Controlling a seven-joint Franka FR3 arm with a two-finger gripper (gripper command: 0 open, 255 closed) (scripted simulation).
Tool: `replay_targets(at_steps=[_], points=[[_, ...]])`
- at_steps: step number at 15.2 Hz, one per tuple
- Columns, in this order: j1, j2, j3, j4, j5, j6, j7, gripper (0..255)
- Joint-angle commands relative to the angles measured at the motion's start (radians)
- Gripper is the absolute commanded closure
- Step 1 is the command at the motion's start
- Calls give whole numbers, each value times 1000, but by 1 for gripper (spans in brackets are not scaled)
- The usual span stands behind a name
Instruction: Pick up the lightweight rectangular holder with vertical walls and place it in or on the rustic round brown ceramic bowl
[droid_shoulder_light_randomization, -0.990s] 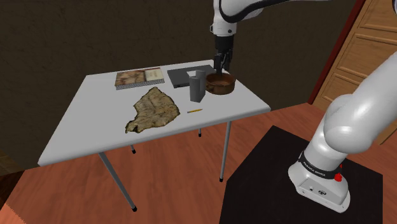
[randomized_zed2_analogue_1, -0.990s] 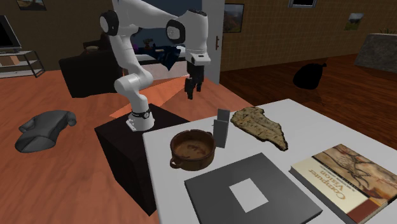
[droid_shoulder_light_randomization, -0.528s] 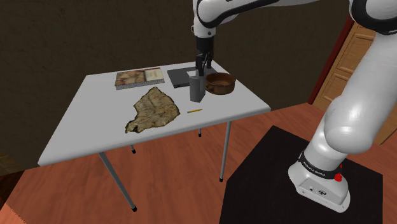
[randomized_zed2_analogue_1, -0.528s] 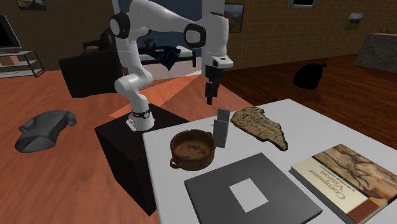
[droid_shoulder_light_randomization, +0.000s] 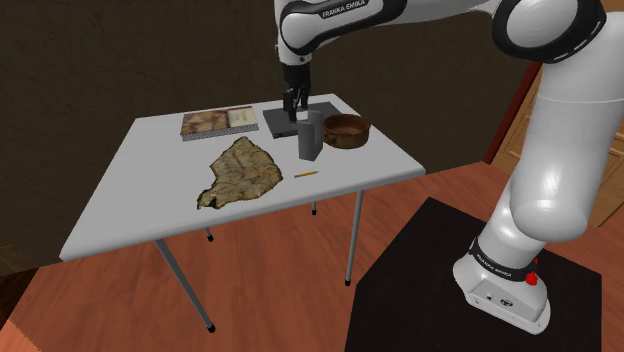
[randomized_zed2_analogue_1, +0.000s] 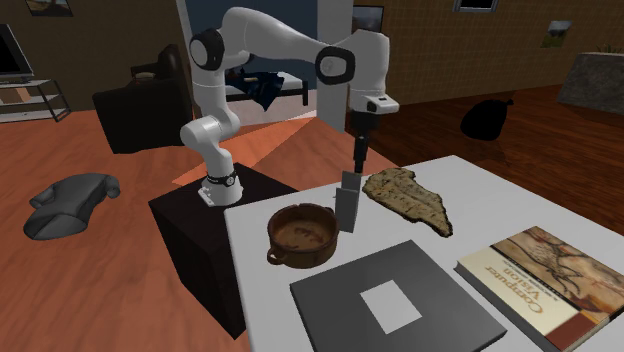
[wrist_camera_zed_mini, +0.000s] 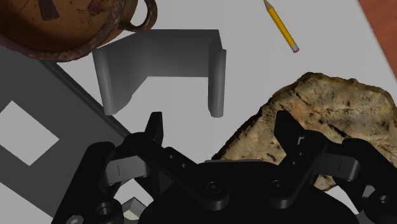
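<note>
A grey holder with upright walls and one open side stands on the white table, right beside the brown two-handled bowl. In the second exterior view the holder is just right of the bowl. My black gripper hangs open a short way above the holder, a little toward the shoulder view's left, and touches nothing. From the wrist, the holder lies just beyond the open gripper, with the bowl behind it. Nothing is between the fingers.
A flat tan ragged sheet lies mid-table, and it reaches under the gripper. A pencil lies near the table's front edge. A dark grey slab with a white patch and a book occupy the far side.
The arm swung toward the shoulder view's left, carrying the open gripper from above the bowl to above the holder and somewhat lower. The holder and bowl have not moved.
</note>
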Motion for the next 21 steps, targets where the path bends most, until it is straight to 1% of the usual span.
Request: replay_targets(at_steps=[1,5,13,14,21], points=[[0,9,0,-14,-2,24,1,0],[-2,21,-2,-59,-4,81,2,0],[-2,21,-2,-59,-4,81,2,0],[-2,21,-2,-59,-4,81,2,255],[-2,19,-2,-59,-4,80,3,255]])
